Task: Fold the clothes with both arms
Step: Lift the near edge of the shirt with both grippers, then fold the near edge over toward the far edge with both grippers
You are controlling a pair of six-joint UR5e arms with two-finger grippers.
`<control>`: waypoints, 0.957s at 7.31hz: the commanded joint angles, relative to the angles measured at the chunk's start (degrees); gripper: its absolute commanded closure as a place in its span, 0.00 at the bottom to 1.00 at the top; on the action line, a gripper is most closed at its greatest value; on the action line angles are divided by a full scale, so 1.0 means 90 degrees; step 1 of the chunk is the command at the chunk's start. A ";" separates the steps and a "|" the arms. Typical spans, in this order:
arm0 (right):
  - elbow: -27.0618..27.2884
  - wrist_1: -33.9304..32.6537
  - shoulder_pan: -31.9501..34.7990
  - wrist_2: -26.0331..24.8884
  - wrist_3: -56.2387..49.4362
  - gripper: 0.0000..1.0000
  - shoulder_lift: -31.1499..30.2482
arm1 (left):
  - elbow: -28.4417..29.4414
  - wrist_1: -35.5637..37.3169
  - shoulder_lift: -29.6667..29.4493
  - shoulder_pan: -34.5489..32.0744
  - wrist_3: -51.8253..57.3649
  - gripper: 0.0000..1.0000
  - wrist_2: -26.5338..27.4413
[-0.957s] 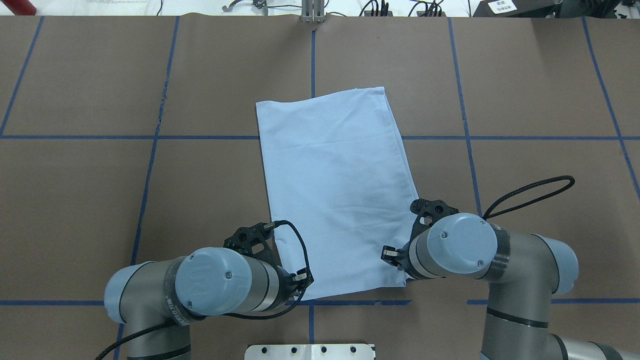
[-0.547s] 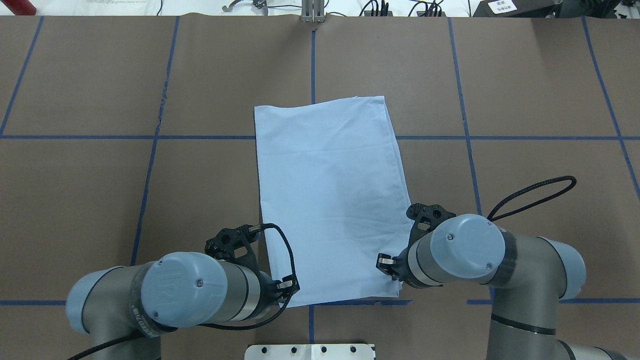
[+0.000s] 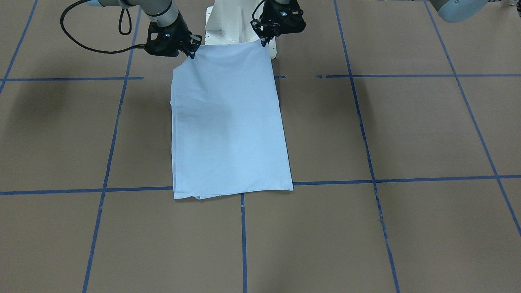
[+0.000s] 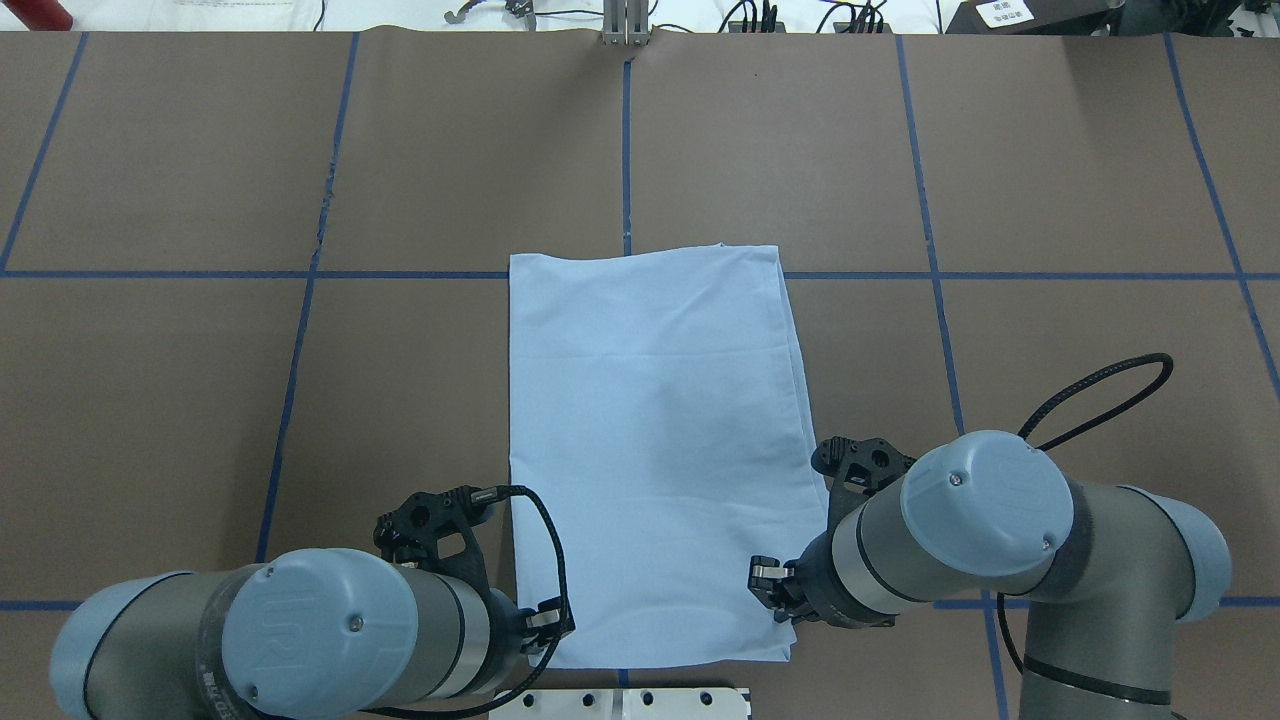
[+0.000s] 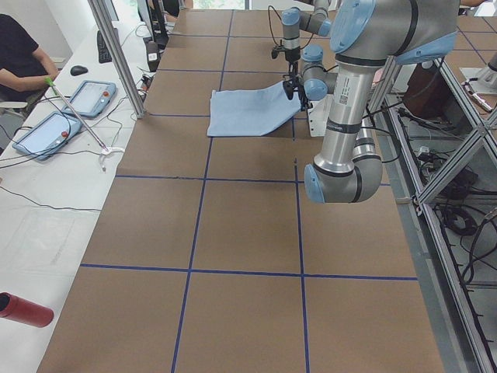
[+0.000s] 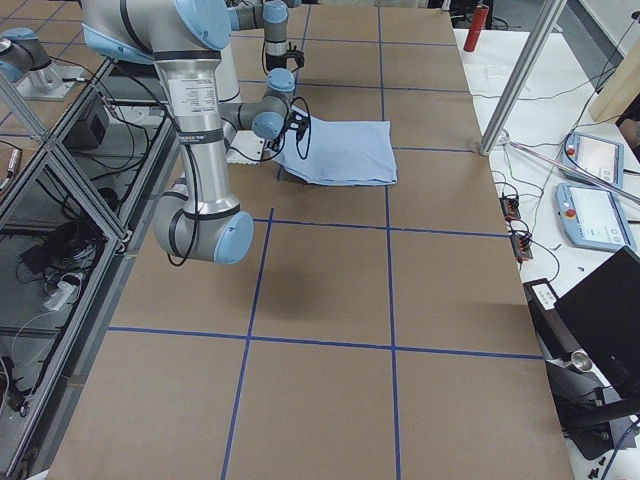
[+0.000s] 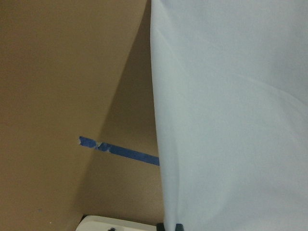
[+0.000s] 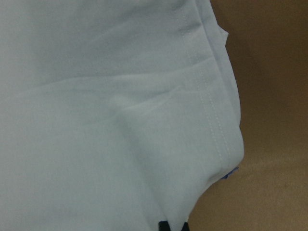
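Note:
The clothes are one light blue T-shirt (image 4: 650, 450), folded into a long rectangle on the brown table. No print or tag shows. My left gripper (image 3: 263, 42) is shut on its near left corner, and my right gripper (image 3: 191, 55) is shut on its near right corner. Both corners are lifted slightly; the far end of the T-shirt (image 3: 228, 130) lies flat. From overhead, the left gripper (image 4: 548, 628) and right gripper (image 4: 770, 590) are partly covered by the arms' wrists. Cloth fills about half of the left wrist view (image 7: 231, 120) and most of the right wrist view (image 8: 106, 120).
The white pedestal base (image 4: 620, 703) sits just behind the shirt's near edge. Blue tape lines (image 4: 300, 275) grid the table. Beside the table's far side are tablets (image 5: 89, 97), a red cylinder (image 5: 23, 309) and a seated person (image 5: 19, 54).
Both arms have drawn back toward the robot's base, dragging the T-shirt along. Its far edge has slid nearer, and the shirt now lies squarer to the table grid.

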 commanded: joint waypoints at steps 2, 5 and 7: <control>-0.0456 0.0076 0.0227 -0.0020 -0.0029 1.00 0.0206 | 0.0046 0.0020 -0.0134 -0.0066 0.0453 1.00 0.0025; -0.1383 0.0076 0.1408 0.0038 -0.0078 1.00 0.1006 | 0.0484 -0.0126 -0.0534 -0.1470 0.1392 1.00 -0.0062; -0.2192 0.0066 0.2034 0.0125 -0.0272 1.00 0.1601 | 0.1613 -0.0972 -0.0875 -0.2047 0.1452 1.00 -0.0295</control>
